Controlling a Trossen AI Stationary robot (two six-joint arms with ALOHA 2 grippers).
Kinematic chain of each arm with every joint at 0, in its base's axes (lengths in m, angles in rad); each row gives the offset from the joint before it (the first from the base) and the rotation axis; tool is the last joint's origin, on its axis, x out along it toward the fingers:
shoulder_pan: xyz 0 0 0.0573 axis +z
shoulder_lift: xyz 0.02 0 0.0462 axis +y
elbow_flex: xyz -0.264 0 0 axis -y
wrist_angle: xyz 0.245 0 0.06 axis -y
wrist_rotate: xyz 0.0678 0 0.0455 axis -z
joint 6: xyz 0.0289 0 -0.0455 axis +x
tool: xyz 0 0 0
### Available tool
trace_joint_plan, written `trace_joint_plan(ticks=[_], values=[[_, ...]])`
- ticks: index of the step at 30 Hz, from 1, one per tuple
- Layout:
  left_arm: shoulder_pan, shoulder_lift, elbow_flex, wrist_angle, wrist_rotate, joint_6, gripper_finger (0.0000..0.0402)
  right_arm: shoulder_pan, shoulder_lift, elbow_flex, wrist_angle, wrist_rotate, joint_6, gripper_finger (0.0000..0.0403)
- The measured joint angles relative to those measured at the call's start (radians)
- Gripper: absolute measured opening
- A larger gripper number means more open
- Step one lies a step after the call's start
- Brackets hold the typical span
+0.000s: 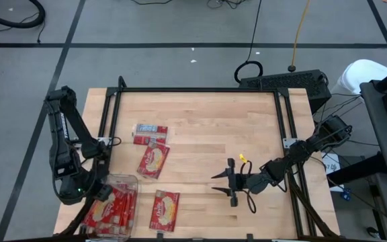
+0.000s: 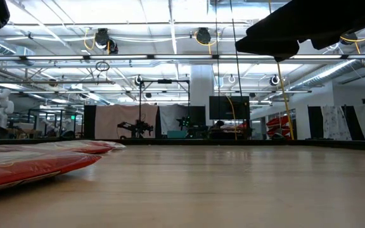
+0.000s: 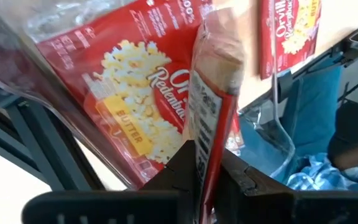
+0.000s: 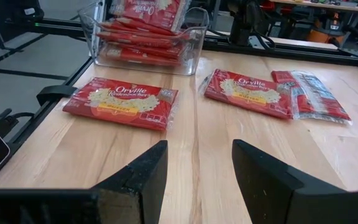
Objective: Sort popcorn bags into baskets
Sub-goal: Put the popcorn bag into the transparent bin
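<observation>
Left gripper (image 3: 207,171): we see it clenched on one popcorn bag (image 3: 213,106), edge-on between the fingers, over the bin (image 1: 127,180) at near-left corner.
Bin: already holds a pile of bags.
Right gripper (image 1: 232,181): fingers apart, nothing held, idle mid-table w/ right arm.
Loose bags: three on the wood – nearest bag (image 1: 164,210) just right of bin, middle bag (image 1: 153,161), far bag (image 1: 150,132).
Key relation: we judge held bag sits above the bin, long axis hanging down; left arm much nearer, so drop is next.
</observation>
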Motion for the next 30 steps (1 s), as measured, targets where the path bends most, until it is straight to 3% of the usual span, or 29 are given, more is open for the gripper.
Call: trace_joint_plan(ticks=[9, 18, 30], values=[[0.0, 0.0, 0.0, -0.041, 0.035, 0.0, 0.01, 0.032, 0.0, 0.0, 0.008, 0.001, 0.008, 0.0171], [0.0, -0.001, 0.0, -0.037, 0.225, 0.0, 0.0104, 0.032, 0.0, 0.0, 0.008, 0.001, 0.046, 0.0171], [0.006, -0.001, 0.0, -0.017, 0.234, 0.014, 0.0104, 0.032, 0.0, 0.0, 0.031, 0.001, 0.053, 0.0171]])
